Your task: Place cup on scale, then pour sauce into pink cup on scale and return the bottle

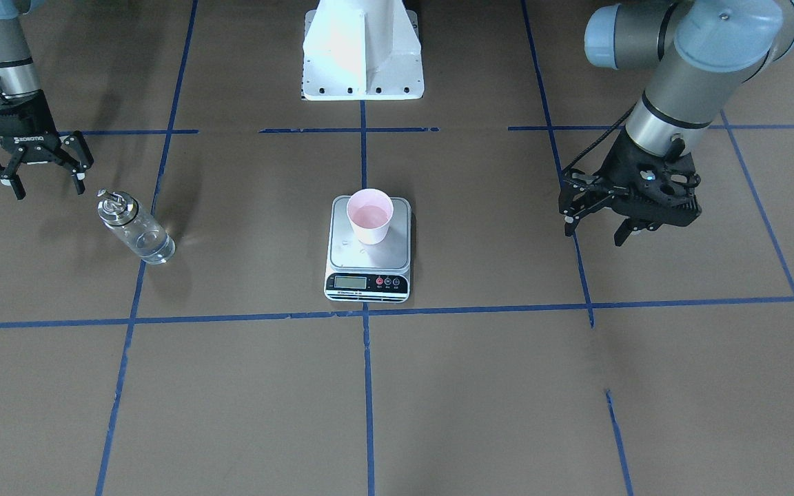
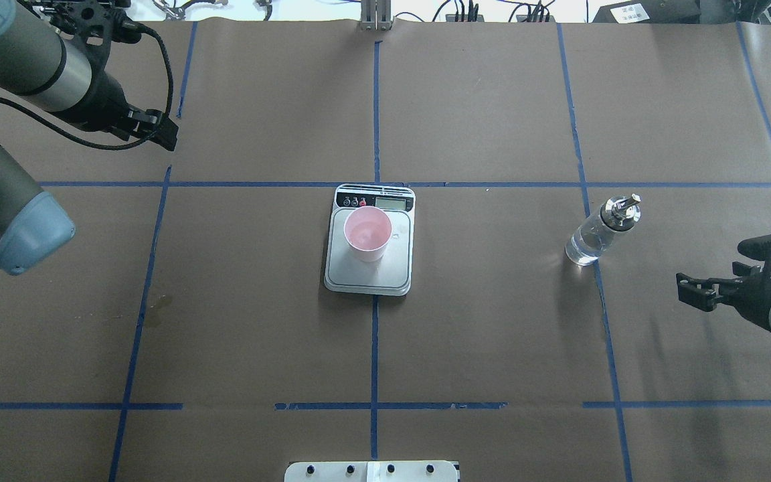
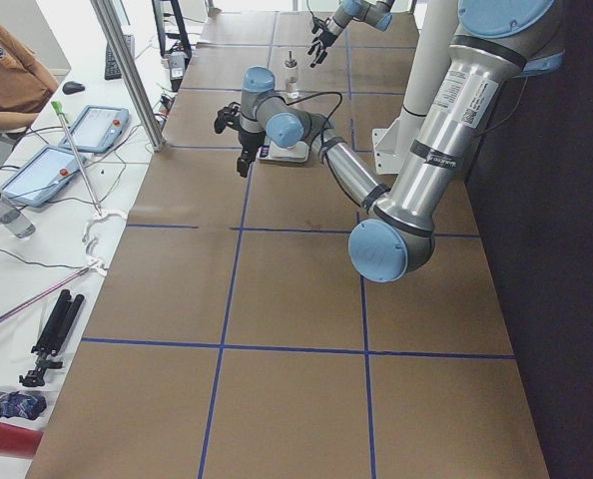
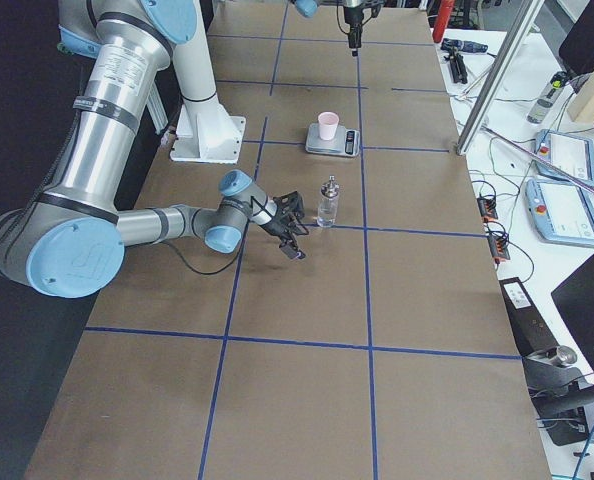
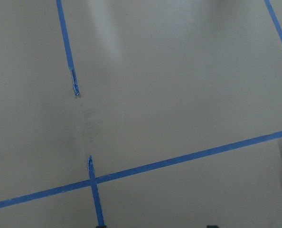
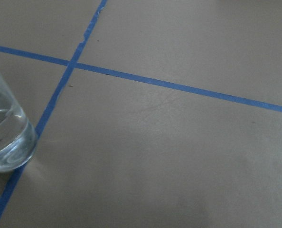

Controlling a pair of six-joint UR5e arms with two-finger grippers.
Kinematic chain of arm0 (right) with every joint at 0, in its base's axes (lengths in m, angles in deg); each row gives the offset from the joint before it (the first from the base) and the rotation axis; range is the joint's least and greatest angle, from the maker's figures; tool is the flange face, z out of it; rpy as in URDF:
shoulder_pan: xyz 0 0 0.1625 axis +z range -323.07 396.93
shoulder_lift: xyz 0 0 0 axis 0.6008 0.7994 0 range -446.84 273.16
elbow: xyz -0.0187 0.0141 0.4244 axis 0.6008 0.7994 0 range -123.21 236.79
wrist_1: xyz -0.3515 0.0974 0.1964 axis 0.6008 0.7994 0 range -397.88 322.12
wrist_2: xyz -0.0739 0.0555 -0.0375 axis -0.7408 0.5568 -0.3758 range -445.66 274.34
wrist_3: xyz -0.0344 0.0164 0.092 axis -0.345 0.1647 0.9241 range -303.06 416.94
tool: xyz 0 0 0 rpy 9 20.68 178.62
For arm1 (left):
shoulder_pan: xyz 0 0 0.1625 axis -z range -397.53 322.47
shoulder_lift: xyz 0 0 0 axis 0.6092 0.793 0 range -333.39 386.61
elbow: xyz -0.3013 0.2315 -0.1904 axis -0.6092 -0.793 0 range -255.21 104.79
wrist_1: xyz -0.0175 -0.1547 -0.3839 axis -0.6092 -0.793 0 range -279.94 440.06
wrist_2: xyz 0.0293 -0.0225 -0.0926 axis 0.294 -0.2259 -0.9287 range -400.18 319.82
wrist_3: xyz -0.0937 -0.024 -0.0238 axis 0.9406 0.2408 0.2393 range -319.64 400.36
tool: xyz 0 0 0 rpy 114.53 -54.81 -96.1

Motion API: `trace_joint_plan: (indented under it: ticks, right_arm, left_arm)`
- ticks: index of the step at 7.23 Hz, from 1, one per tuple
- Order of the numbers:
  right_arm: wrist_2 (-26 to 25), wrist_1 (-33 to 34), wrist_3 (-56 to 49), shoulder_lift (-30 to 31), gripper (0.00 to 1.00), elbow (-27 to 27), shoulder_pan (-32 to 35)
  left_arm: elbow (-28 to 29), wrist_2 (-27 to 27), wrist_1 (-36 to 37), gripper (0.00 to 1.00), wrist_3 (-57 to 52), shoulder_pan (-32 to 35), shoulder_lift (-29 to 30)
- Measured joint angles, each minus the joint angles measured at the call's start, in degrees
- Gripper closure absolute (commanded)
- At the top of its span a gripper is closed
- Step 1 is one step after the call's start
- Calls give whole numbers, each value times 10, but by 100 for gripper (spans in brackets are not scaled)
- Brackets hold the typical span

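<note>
The pink cup (image 1: 369, 215) stands upright on the silver platform of the scale (image 1: 362, 256), also seen from overhead (image 2: 367, 232) on the scale (image 2: 369, 278). The glass bottle (image 1: 136, 231) with its silver spout stands on the table, holding clear sauce (image 6: 5, 128) in its lower part; it also shows from overhead (image 2: 600, 231). My right gripper (image 1: 49, 184) is open and empty, just behind the bottle towards the robot's base and apart from it. My left gripper (image 1: 593, 234) is open and empty, above the table well off to the scale's side.
The brown table cover is marked with blue tape lines (image 1: 366, 313). The robot's white base (image 1: 362, 52) stands behind the scale. Outside the table, in the exterior left view, are tablets (image 3: 47, 170) and a seated person (image 3: 7, 75).
</note>
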Motion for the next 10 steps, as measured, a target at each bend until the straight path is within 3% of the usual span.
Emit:
trace_joint_plan:
  ticks: [2, 5, 6, 8, 9, 10]
  right_arm:
    - [174, 2, -100, -47, 0, 53, 151]
    - [359, 56, -187, -168, 0, 188, 337]
    - [414, 121, -229, -209, 0, 211, 389]
    - [465, 289, -418, -273, 0, 225, 467]
    - [481, 378, -510, -301, 0, 227, 495]
    - [503, 452, -583, -321, 0, 227, 517]
  left_arm:
    - [15, 1, -2, 24, -57, 12, -10]
    - [76, -3, -7, 25, -225, 112, -32]
    - [107, -14, -8, 24, -282, 154, -37]
    - [196, -103, -7, 23, -413, 243, -43]
    - [227, -137, -1, 0, -449, 267, -52]
    - [239, -157, 8, 0, -456, 278, -67]
